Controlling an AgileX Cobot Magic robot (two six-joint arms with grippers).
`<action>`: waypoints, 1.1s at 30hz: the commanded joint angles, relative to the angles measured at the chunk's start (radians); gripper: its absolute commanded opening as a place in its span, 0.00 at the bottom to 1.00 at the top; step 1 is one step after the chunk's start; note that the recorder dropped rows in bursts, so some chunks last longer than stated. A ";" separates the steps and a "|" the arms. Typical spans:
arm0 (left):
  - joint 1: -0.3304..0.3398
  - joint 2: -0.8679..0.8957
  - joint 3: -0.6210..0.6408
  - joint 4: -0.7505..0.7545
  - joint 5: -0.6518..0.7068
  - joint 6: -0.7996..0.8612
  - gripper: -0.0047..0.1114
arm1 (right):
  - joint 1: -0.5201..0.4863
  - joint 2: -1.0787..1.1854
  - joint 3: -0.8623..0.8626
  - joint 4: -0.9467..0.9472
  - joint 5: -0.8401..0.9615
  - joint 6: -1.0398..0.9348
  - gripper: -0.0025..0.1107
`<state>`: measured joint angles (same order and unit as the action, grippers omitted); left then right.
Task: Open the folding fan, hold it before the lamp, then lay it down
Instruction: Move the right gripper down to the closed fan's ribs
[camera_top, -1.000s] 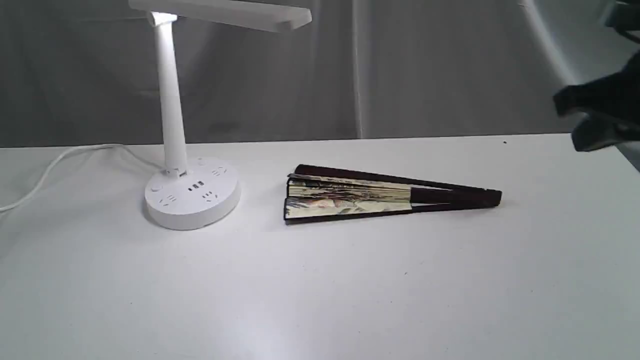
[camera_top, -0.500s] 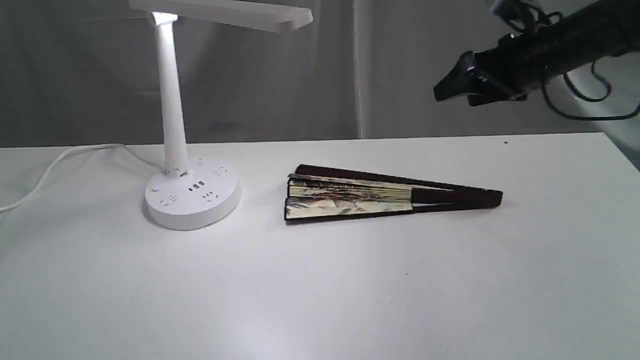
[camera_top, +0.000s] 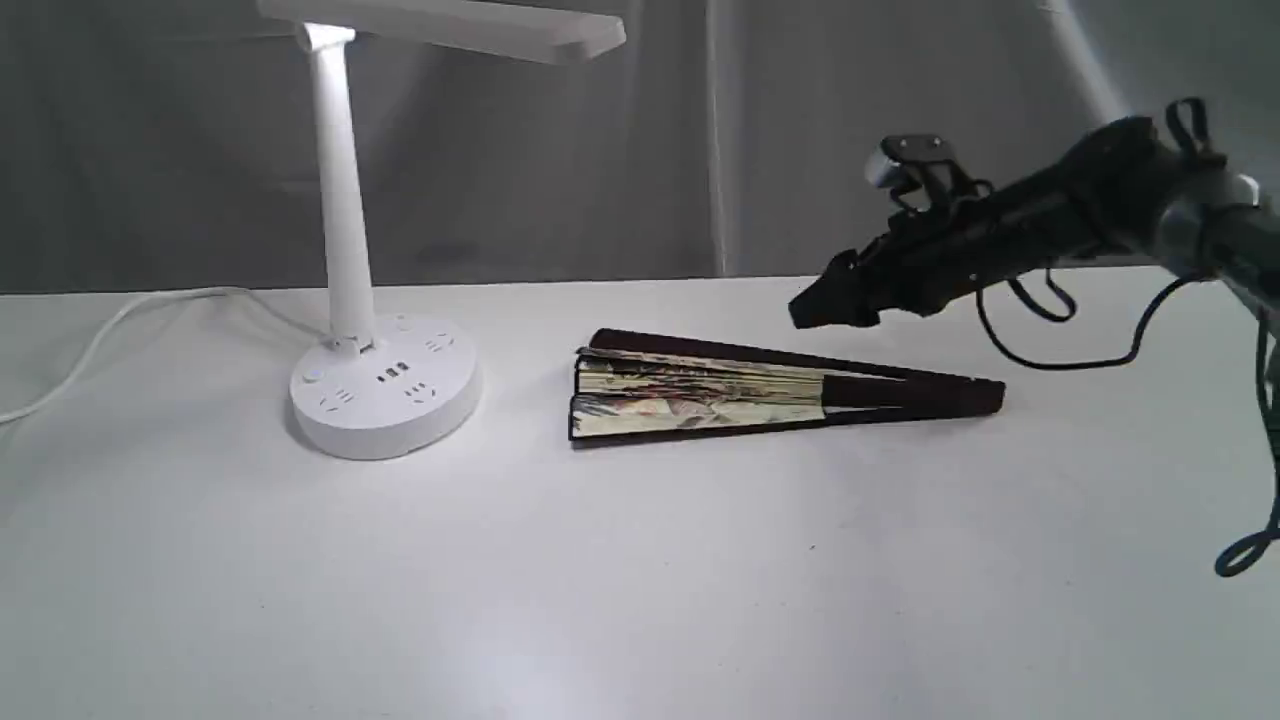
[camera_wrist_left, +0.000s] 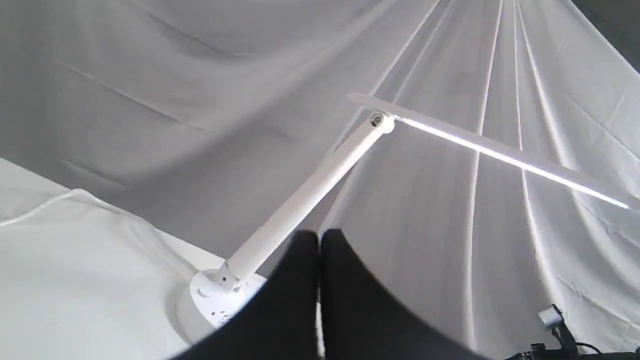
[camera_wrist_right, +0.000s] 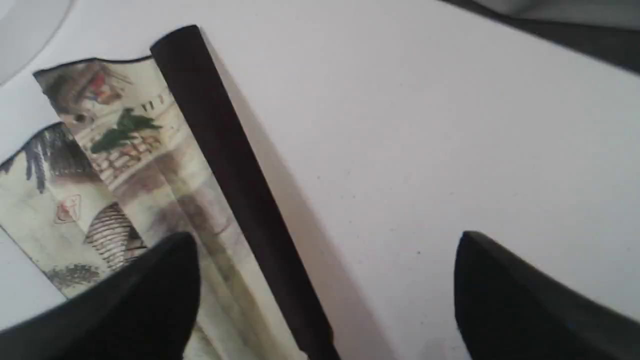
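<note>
Fan (camera_top: 780, 390) near-closed on bench (camera_top: 640, 600). Right jaws apart over outer rib (camera_wrist_right: 235, 165); should straddle it squarely before closing. Left jaws together, idle.

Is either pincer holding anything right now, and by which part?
Nothing is held. The right pincer hovers open above the folding fan, which lies partly folded on the table. The left pincer is shut on nothing.

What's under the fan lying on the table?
The folding fan lies flat, mostly closed, on the white table, which shows all around it. The patch right beneath is covered by the fan itself, so nothing there can be seen.
</note>
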<state>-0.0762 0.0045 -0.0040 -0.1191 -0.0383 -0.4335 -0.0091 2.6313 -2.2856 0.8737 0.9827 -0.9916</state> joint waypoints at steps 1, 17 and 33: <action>0.001 -0.004 0.004 -0.005 0.032 -0.012 0.04 | 0.000 0.049 -0.008 0.050 -0.017 -0.013 0.64; 0.001 -0.004 0.004 -0.005 0.050 -0.010 0.04 | 0.000 0.099 -0.008 -0.075 0.126 -0.013 0.28; 0.001 -0.004 0.004 -0.005 0.038 -0.008 0.04 | 0.000 0.072 -0.008 -0.160 0.238 0.431 0.02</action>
<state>-0.0762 0.0045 -0.0040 -0.1191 0.0084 -0.4381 -0.0092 2.7017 -2.3051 0.8163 1.2406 -0.6625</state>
